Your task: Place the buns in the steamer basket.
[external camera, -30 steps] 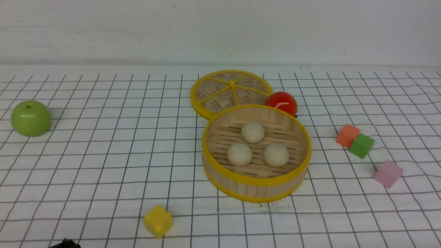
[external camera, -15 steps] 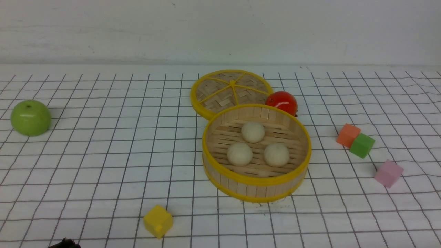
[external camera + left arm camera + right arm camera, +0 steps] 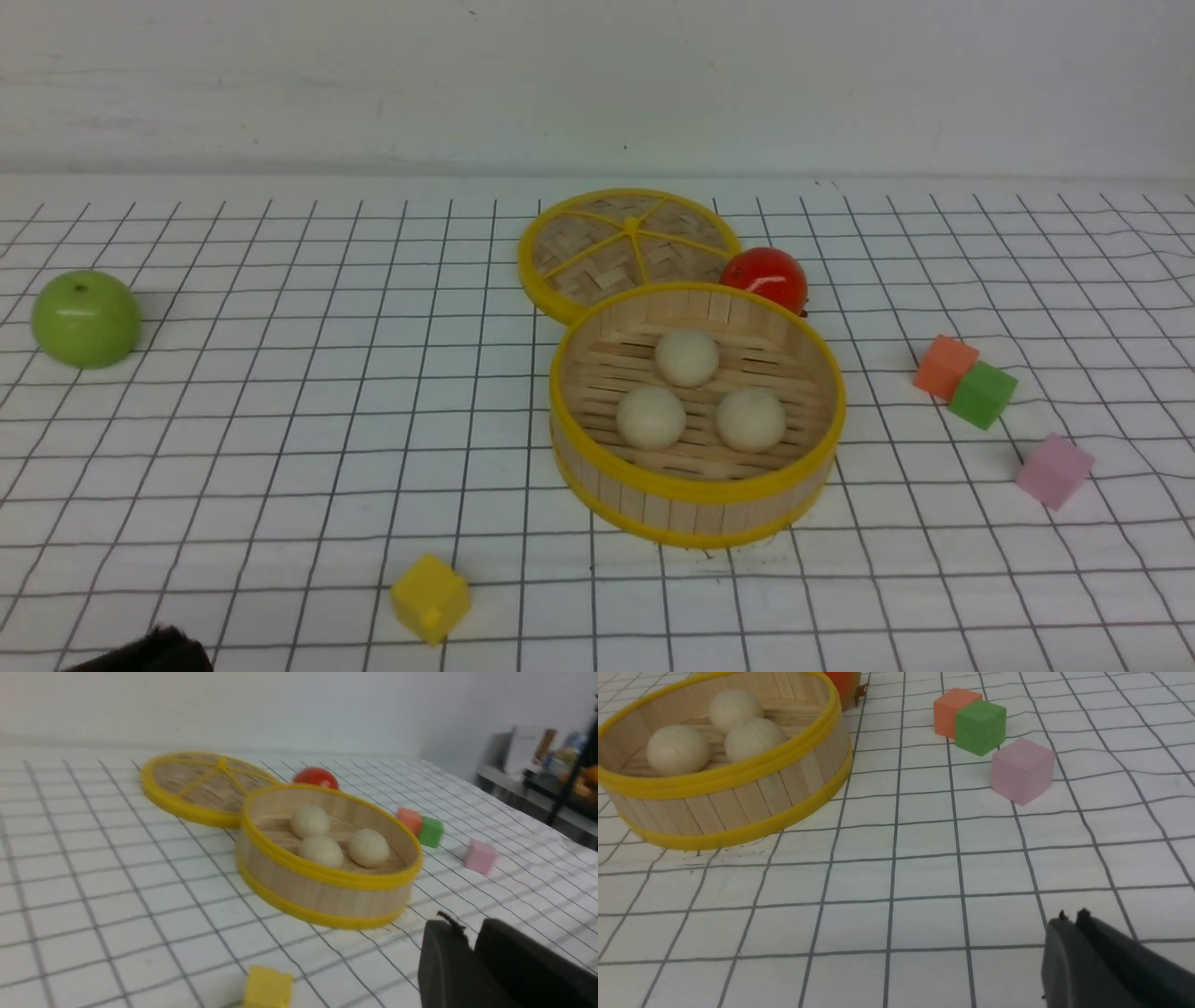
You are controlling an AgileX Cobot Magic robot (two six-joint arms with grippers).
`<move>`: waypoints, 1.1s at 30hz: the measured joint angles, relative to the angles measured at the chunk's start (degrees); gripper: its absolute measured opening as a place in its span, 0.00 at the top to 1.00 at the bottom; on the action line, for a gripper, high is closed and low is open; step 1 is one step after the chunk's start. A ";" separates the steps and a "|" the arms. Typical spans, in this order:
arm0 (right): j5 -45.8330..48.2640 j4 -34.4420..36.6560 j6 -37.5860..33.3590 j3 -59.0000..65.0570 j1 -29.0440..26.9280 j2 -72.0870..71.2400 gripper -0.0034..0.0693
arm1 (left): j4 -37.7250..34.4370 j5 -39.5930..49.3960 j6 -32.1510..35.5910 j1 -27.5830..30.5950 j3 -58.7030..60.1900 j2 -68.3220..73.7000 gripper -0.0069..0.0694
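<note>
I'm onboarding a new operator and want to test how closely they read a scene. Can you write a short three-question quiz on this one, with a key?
1. How many buns lie in the steamer basket?
2. True or false: the lid covers the steamer basket.
3. Which cube touches the green cube? A yellow, B orange, C pink.

Key:
1. Three.
2. False; it lies flat behind the basket, beside the tomato.
3. B, the orange cube.

No readable text, no labels, no brands, no numbers, no signs on anything in view
</note>
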 joint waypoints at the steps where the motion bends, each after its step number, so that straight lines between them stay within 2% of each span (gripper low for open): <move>1: 0.00 0.00 0.00 0.00 0.00 0.00 0.93 | 0.38 -0.85 0.09 3.14 0.57 -0.84 0.79; 2: 0.00 0.00 0.00 0.00 0.00 0.00 0.93 | 0.38 -1.02 0.09 3.14 0.57 -1.04 0.79; 3: 0.00 0.00 0.00 0.00 0.00 -0.05 0.93 | 0.66 -1.38 -0.50 9.47 1.82 -3.34 0.79; 4: 0.00 0.00 0.00 0.00 0.00 -0.05 0.93 | 0.66 -1.29 -1.38 12.88 2.75 -4.90 0.80; 6: 0.00 0.00 0.00 0.00 0.00 -0.05 0.92 | 0.72 -0.76 -2.63 16.56 4.14 -6.51 0.81; 8: 0.00 0.00 -0.02 0.00 0.00 -0.05 0.92 | 0.72 2.33 -5.66 22.56 7.21 -9.14 0.89; 11: 0.00 0.00 -0.15 0.00 0.00 -0.05 0.91 | 0.66 10.74 -7.81 25.21 7.66 -9.33 0.93; 13: 0.00 0.00 -0.18 0.00 0.00 -0.05 0.91 | 0.44 16.45 -8.87 25.98 7.96 -9.33 0.93; 15: 0.00 0.00 -0.18 0.00 0.00 -0.05 0.91 | 0.43 18.00 -9.37 26.03 8.03 -9.33 0.93; 33: 0.00 0.00 -0.18 0.00 0.00 -0.05 0.88 | 0.38 18.27 -10.14 26.03 8.03 -9.33 0.93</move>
